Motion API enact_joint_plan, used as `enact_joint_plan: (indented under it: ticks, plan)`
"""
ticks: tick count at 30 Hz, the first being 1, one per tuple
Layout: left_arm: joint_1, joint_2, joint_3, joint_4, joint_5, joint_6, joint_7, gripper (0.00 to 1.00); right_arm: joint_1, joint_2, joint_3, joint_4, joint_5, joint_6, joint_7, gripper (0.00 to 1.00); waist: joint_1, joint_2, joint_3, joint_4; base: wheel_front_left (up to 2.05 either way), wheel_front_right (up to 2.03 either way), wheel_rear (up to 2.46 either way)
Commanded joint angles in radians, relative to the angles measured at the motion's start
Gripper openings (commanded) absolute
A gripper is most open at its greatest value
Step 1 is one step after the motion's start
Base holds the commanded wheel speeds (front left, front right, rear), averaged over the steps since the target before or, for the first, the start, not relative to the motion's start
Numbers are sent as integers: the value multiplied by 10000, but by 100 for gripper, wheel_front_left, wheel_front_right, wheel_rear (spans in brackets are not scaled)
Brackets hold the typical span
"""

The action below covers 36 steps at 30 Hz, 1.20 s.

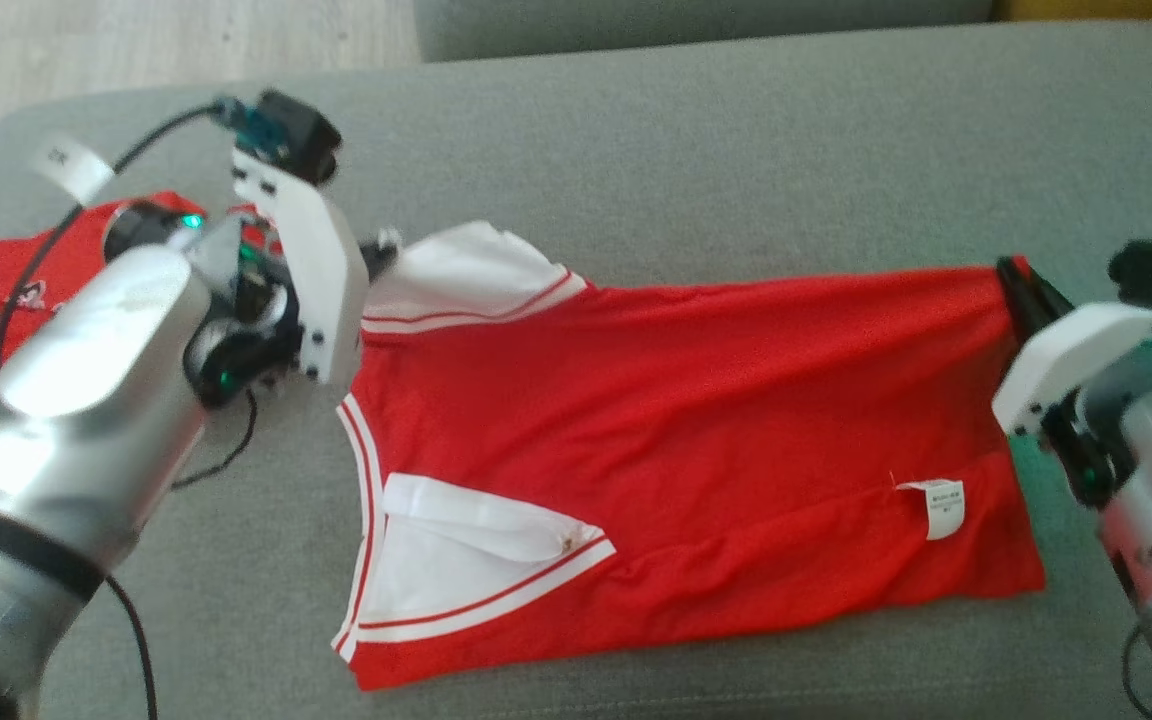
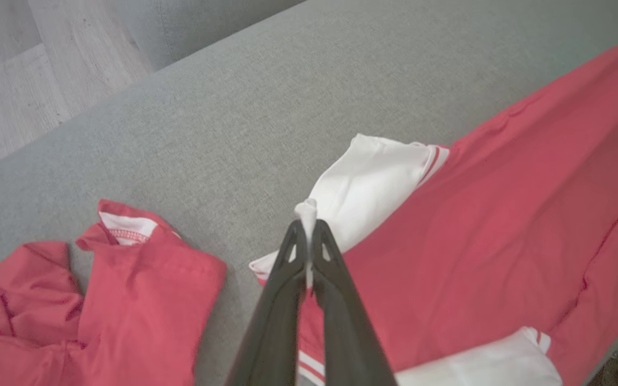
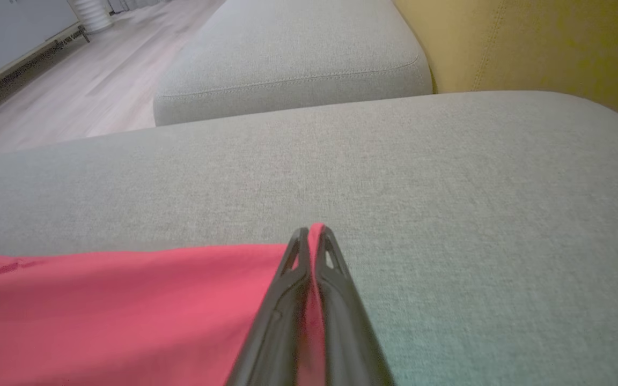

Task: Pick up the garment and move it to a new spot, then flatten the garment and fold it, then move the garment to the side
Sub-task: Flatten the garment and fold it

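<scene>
The garment (image 1: 656, 400) is a red shirt with white sleeves and red-white trim, lying stretched sideways across a grey sofa seat (image 1: 736, 150). My left gripper (image 1: 381, 250) is shut on the white fabric at the shirt's far sleeve, with a pinch of white cloth between its tips (image 2: 307, 225). At the other end my right gripper (image 1: 1021, 285) is shut on the red hem corner, and red cloth shows between its fingers (image 3: 313, 241). The garment (image 2: 480, 225) spreads to the right of the left fingers. A white label (image 1: 944, 505) hangs near the hem.
A second red garment (image 1: 46, 265) lies crumpled at the seat's left end, also seen bunched at lower left (image 2: 89, 305). Wooden floor (image 2: 30, 69) lies beyond the sofa's edge. Another grey cushion (image 3: 287, 59) and a yellow one (image 3: 529, 43) stand behind the seat.
</scene>
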Motion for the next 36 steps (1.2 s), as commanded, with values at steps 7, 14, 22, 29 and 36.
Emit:
enact_joint_plan:
  ticks: [7, 14, 22, 29, 36]
  plan:
    - [308, 1555, 101, -2245, -910, 15, 1128, 0, 363, -413, 607, 162, 199, -7, -238, 0, 1, -1, -472, 229, 0, 0, 0]
    - [869, 2155, 119, -3752, -1852, 275, 2364, 0, 378, -743, 1268, 49, 478, -7, -120, 0, 1, -1, -565, 289, 0, 0, 0]
    - [1571, 2766, -40, -5320, -3005, 674, 3854, 0, 203, -1072, 1825, 75, 830, -7, -13, 0, 1, -1, -644, 247, 0, 0, 0]
    - [1952, 3112, -91, -6254, -3703, 1030, 4596, 0, 79, -1311, 2377, -109, 1092, -7, -5, 0, 1, -1, -628, 270, 0, 0, 0]
    - [2247, 3303, -190, -6843, -4117, 1353, 5058, 0, 97, -1784, 3268, -718, 1653, -7, 162, 0, 1, -1, -579, 331, 0, 0, 0]
